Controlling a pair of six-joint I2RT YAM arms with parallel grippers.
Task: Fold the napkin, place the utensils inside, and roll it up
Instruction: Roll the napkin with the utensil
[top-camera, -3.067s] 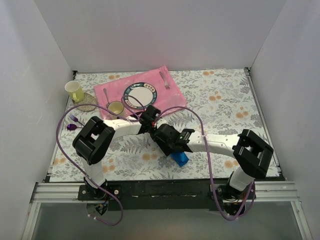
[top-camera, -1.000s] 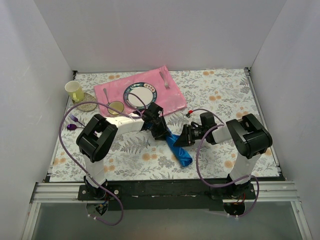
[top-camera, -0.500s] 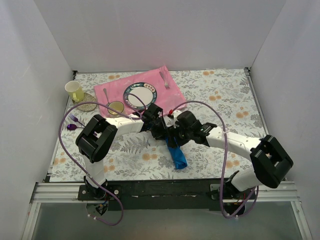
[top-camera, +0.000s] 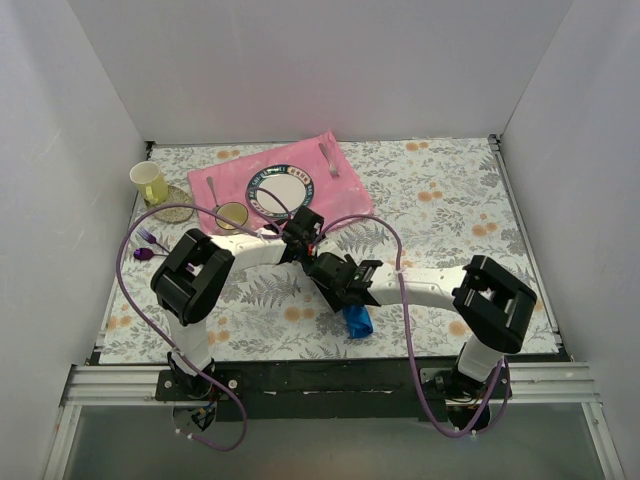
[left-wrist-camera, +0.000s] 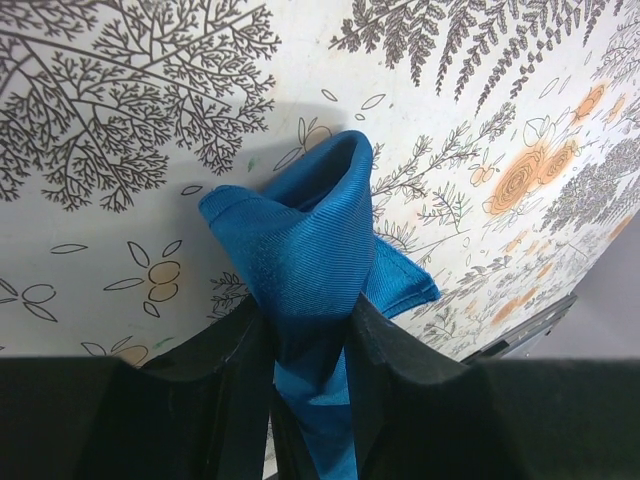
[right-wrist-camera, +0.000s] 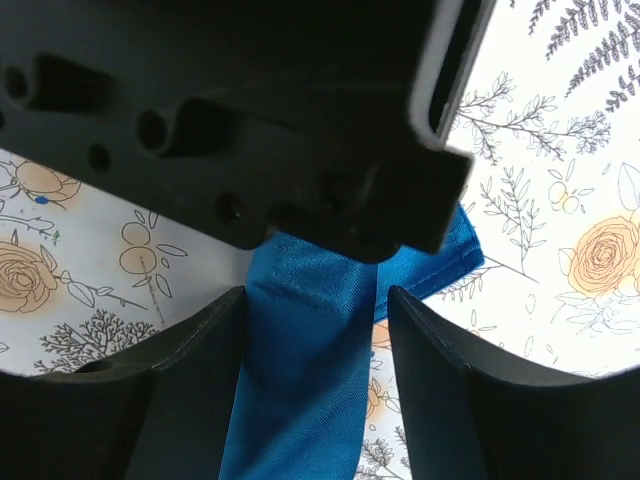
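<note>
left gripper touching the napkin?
Touching. The left wrist view shows the left gripper pinching the napkin: the blue cloth is squeezed between both fingers with no gap on either side.

White-tubed left arm (top-camera: 255, 252) and right arm (top-camera: 425, 287), boxy black joint housings (top-camera: 190, 278), looping purple cables (top-camera: 121, 280) — one per arm — matte black fingers (left-wrist-camera: 230, 370)

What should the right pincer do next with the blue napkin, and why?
Probably close on the napkin. The right pincer stands open with the napkin in its gap, while the left pincer pinches it in a bunch just above the table. With both holding, they could likely pull it flat for folding.
</note>
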